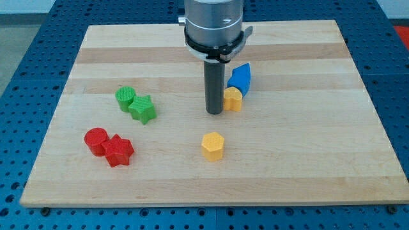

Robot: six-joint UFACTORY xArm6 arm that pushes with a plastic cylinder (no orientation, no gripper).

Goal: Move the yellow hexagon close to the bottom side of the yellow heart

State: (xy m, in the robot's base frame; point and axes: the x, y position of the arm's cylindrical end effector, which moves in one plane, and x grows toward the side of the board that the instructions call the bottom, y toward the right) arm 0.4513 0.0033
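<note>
My tip (214, 112) sits just left of the yellow heart (233, 99), no pincer on this rod. The yellow hexagon (213, 145) is below it, apart, bare board between.

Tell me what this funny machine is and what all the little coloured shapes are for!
It is a robot arm. It has no hand, only a dark rod; my tip slides on the wooden board and pushes blocks. Nothing is held. One camera looks down at the board. My tip stands just left of the yellow heart, which touches a blue block. The yellow hexagon sits below, apart. At the view's left lie two green blocks and two red blocks.
</note>
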